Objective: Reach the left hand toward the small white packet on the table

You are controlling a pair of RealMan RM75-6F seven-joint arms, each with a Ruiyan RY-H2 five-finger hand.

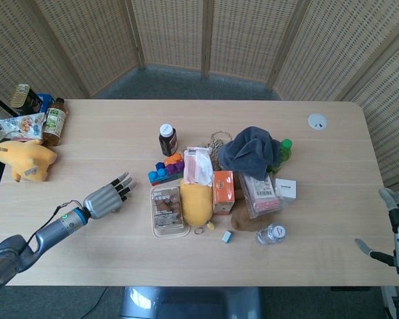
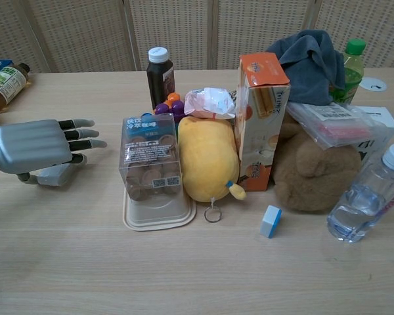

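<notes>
The small white packet lies flat on the table at the left of the chest view, partly covered by my left hand. That hand hovers just over it, palm down and fingers stretched toward the right, with its thumb down beside the packet's left end. It holds nothing. In the head view the left hand hides the packet. My right hand hangs off the table's right edge, fingers apart and empty.
A clear snack box on a beige lid stands just right of my left hand's fingertips. Behind it is a dark bottle; to its right are a yellow plush and an orange carton. A yellow pig toy and a tea bottle sit far left.
</notes>
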